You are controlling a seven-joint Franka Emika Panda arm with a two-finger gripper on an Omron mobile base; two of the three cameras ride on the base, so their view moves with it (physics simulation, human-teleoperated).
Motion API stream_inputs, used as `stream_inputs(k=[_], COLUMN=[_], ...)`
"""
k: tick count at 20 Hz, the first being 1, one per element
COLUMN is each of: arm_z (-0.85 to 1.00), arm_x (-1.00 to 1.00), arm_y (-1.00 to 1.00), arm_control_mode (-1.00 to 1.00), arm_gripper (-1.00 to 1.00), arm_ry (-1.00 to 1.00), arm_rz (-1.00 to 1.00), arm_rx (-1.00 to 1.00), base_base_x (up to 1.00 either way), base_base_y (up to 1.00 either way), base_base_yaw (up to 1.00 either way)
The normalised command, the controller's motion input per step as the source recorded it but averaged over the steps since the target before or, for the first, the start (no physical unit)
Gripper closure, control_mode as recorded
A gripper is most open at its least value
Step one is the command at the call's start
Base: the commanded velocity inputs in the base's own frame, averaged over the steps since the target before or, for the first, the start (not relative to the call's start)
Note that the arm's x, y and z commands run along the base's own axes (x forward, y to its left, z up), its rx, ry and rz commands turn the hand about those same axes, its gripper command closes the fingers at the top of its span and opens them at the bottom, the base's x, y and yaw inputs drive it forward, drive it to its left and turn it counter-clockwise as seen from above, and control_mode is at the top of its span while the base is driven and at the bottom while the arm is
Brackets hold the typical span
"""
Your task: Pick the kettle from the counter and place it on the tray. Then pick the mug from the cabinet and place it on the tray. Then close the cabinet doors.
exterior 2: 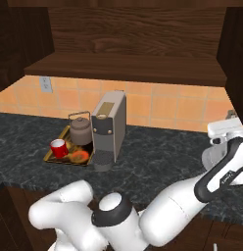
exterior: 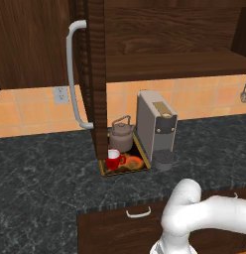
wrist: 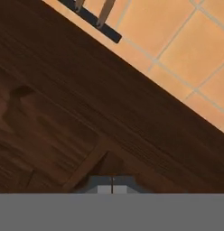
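The cabinet (exterior: 169,34) spans the upper part of both base views, its shelf bare. The left cabinet door (exterior: 92,74) stands open, edge-on toward the camera, with its bar handle (exterior: 71,74) facing left. Below it lies the dark marbled counter (exterior: 40,168). A grey coffee machine (exterior: 155,126) stands on the counter, just beside the tray (exterior: 107,171). The kettle (exterior: 121,135) is seated at the back of the tray and the red mug (exterior: 114,158) at its front, so both placements are judged complete; door closing is taken as the step in hand.

The end effector (wrist: 112,188) is pressed together with nothing between its tips, close against dark wood grain at the far right of the scene, judged to be the right cabinet door. For a clean closure, flat contact is to be held on the panel and the push directed along the door's swing arc, not across it.

The right door is cut off at the frame edge in both base views, so its angle cannot be judged. The tray's back left part is hidden behind the left door in the left base view. A utensil (exterior: 244,94) hanging on the tiled wall is too small to identify.
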Motion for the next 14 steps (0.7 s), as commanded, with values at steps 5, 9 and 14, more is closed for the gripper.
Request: stream_inputs(k=[5, 9, 14], arm_z=[0.02, 0.31, 0.96], arm_x=[0.18, -0.09, -0.7], arm_y=[-0.86, -0.38, 0.24], arm_control_mode=[-1.0, -1.0, -1.0], arm_gripper=[1.0, 1.0, 1.0], arm_ry=[-0.4, -0.84, -0.83], arm_rz=[0.28, 0.33, 0.28], arm_rx=[0.23, 0.2, -0.07], base_base_x=[0.0, 0.0, 0.0], base_base_y=[0.0, 0.0, 0.0], base_base_yaw=[0.0, 0.0, 0.0])
